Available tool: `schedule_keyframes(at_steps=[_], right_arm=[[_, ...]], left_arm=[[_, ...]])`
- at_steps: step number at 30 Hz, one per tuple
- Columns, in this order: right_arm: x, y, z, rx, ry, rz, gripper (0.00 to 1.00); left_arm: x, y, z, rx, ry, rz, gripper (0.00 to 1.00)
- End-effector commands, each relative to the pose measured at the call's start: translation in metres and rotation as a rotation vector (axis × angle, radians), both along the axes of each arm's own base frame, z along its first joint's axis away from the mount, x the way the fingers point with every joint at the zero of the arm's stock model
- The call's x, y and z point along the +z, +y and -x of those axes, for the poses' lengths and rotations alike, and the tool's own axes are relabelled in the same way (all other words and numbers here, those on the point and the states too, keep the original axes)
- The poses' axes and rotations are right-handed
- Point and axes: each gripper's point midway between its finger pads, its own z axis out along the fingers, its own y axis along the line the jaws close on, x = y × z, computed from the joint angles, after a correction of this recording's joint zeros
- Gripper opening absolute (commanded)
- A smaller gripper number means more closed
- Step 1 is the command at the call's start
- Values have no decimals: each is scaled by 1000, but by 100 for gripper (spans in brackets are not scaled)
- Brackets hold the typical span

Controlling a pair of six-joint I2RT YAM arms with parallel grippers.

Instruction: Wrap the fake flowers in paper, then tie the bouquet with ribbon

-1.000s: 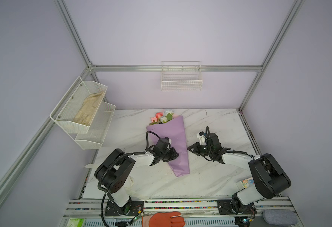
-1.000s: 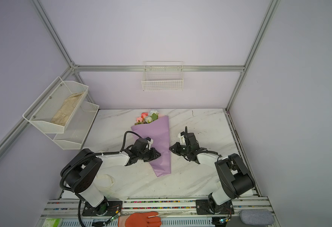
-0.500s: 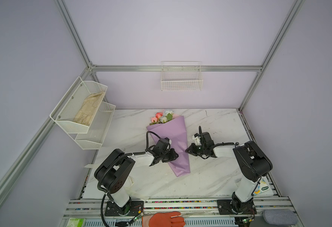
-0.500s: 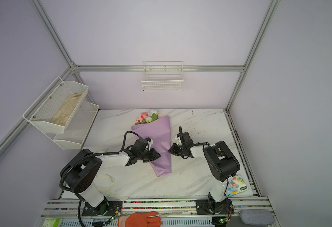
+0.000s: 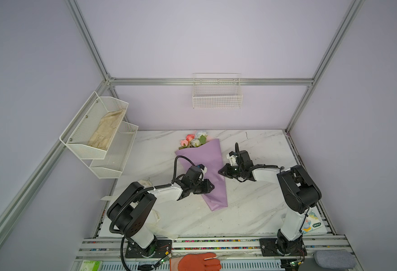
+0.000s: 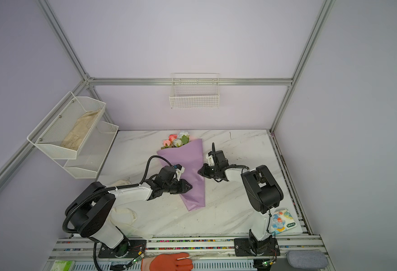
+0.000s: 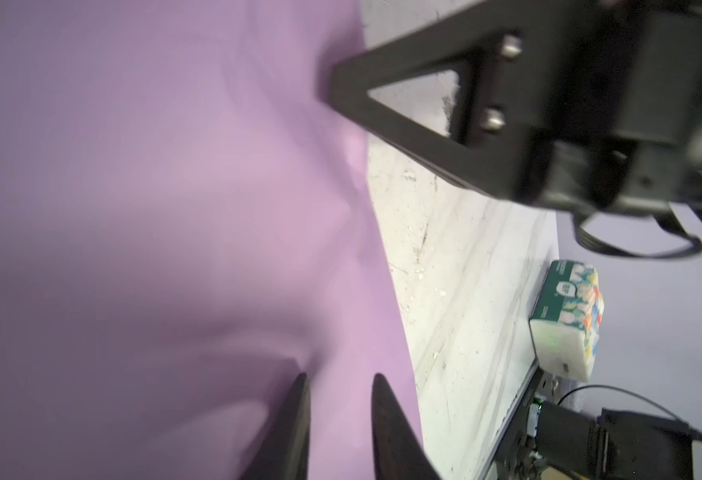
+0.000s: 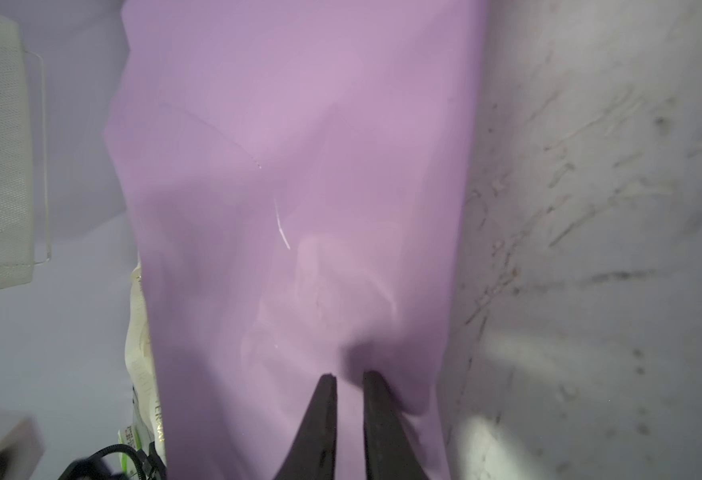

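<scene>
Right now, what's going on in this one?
The bouquet lies on the marble table, with the fake flowers at its far end. The left gripper is over the wrap's lower half, and the right gripper is at the opposite edge. Whether either pinches the paper is unclear. Nothing is tied around it yet.

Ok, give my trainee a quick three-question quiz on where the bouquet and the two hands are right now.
1. Pick one. The flowers point toward: A) the back wall, B) the arm bases, C) the side shelf.
2. True or false: the bouquet is already tied.
3. Fill in: the left hand and right hand sit at ___ edges of the bouquet.
Key: 1 A. 2 False; the ribbon lies loose, apart from it. 3 opposite.
</scene>
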Motion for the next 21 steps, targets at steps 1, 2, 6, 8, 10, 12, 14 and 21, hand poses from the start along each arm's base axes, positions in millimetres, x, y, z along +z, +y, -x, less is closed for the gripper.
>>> schedule_keyframes(at_steps=[1, 2, 6, 8, 10, 12, 14, 21], right_arm=[[3, 5, -5, 15, -12, -9, 17], [5, 5, -5, 13, -16, -12, 17], [8, 6, -6, 16, -22, -17, 17], [9, 5, -7, 15, -25, -15, 17], [10, 4, -8, 13, -30, -11, 17], [10, 3, -9, 14, -31, -9, 17], [9, 0, -11, 6, -30, -6, 18], [0, -15, -24, -8, -33, 10, 18]], left_arm=[[48, -32, -1, -127, -155, 40, 30], [47, -37, 1, -154, -150, 31, 30], [24, -53, 11, -250, -73, 11, 29], [13, -56, 20, -280, -44, 2, 28], [4, -55, 27, -293, -25, -8, 28], [-7, -53, 33, -301, -1, -24, 27], [-20, -48, 39, -306, 17, -49, 26], [-50, -30, 60, -293, 78, -82, 20]])
